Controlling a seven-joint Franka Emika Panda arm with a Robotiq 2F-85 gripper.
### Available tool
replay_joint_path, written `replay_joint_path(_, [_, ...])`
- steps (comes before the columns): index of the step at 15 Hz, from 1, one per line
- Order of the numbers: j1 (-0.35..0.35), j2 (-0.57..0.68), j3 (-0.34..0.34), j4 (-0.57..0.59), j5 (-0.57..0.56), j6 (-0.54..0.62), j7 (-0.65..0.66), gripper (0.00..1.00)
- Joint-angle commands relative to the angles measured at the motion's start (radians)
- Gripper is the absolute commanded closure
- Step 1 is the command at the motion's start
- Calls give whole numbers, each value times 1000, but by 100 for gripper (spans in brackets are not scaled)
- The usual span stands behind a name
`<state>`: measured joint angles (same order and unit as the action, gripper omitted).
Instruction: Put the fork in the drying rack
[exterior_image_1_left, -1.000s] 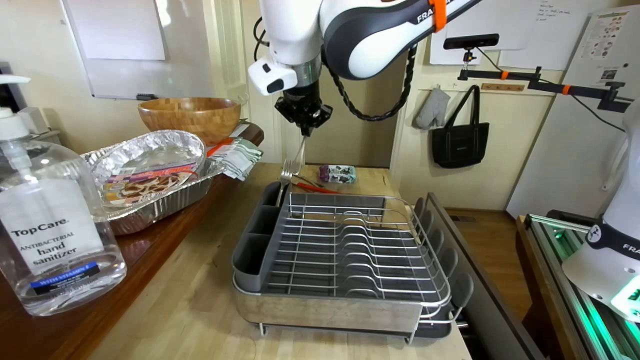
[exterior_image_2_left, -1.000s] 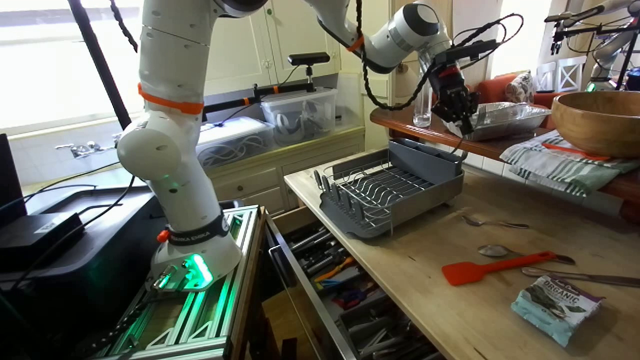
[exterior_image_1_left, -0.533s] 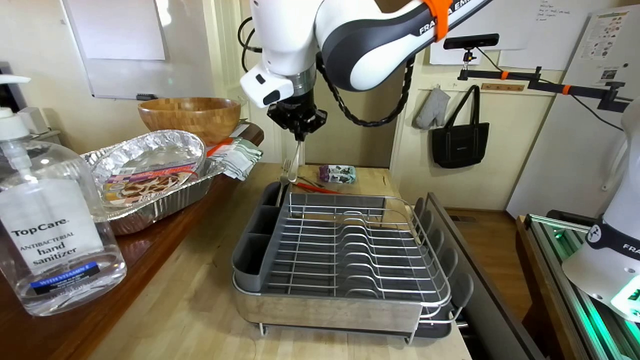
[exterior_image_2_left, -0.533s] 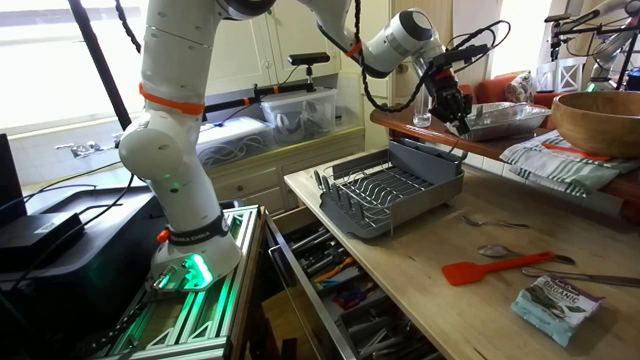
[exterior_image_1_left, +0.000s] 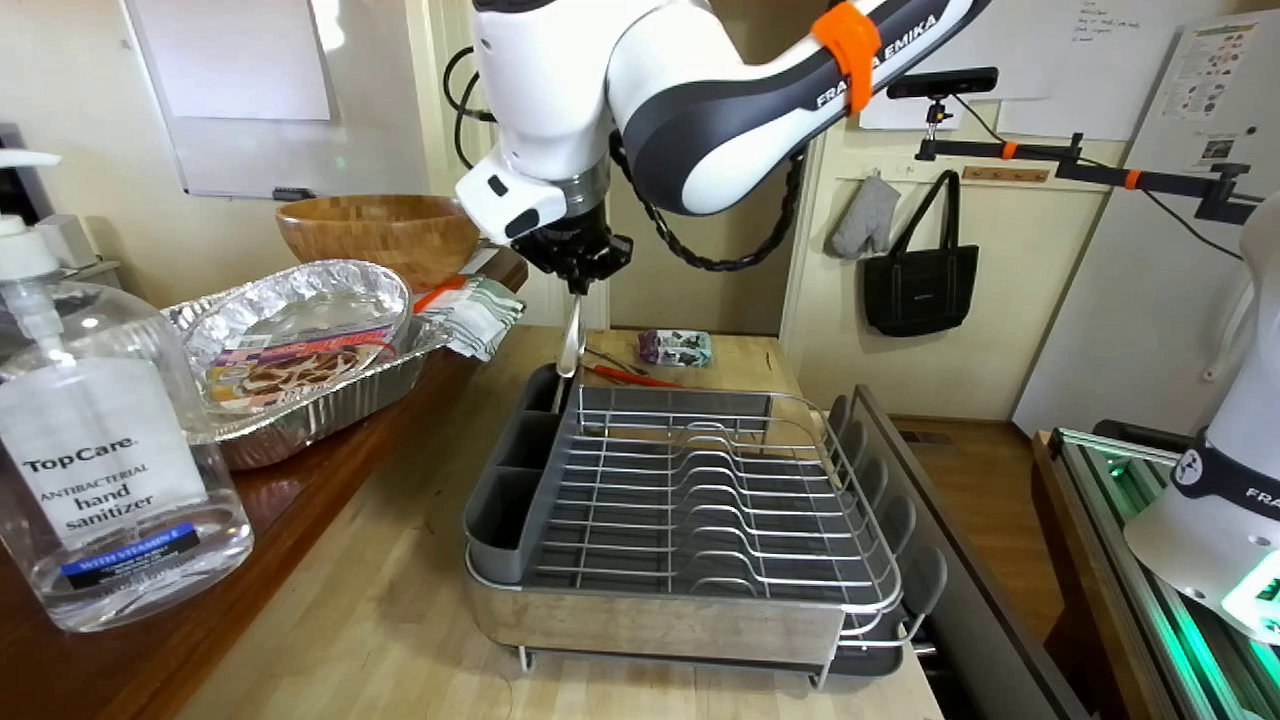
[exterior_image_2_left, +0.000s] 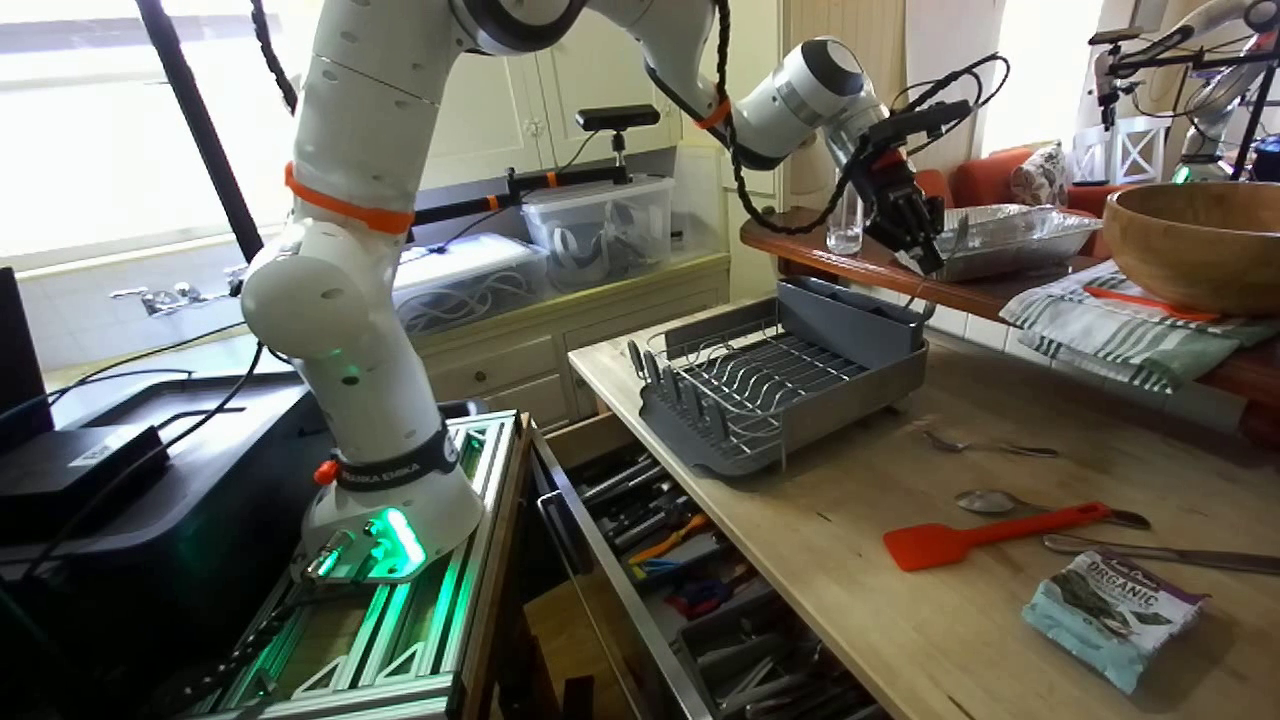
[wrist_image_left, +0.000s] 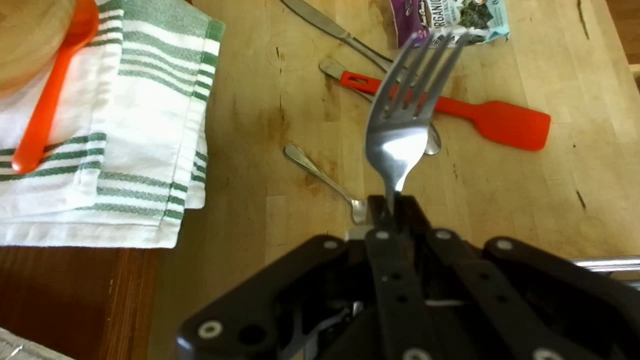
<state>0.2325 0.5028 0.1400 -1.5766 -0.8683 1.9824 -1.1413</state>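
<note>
The pale wooden bench (exterior_image_2_left: 850, 540) carried most of the things. The white arm (exterior_image_2_left: 370, 130) reached across above it in both exterior views. The drying rack (exterior_image_1_left: 660, 625), silver wire over a dark grey tray, stood upright on the bench, its grey cutlery holder (exterior_image_1_left: 495, 562) along one side. The wooden bowl (exterior_image_2_left: 1200, 250) sat higher up, near the foil pan (exterior_image_2_left: 1010, 258), with the green-striped towel (wrist_image_left: 155, 115) just beside the bowl. The black tool (wrist_image_left: 392, 202) hung near the end of the holder, above its rim; it was narrow, drawn in on what it carried. Apart from the rack, on the bench, lay the snack packet (exterior_image_2_left: 1115, 615), the knife (wrist_image_left: 320, 18) near it, and the red spatula (exterior_image_2_left: 935, 547), whose handle crossed over the spoon (exterior_image_2_left: 988, 502). The fork (wrist_image_left: 400, 145) was in the tool's grip, tines pointing away from it in the wrist view. In an exterior view its silvery shaft ran down from the tool and overlapped the holder's far compartment; whether it was inside could not be told.
</note>
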Motion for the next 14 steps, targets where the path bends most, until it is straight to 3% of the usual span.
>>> replay_joint_path(1, [14, 50, 0, 43, -50, 25, 7, 98])
replay_joint_path(14, [66, 97, -5, 53, -120, 29, 135, 98])
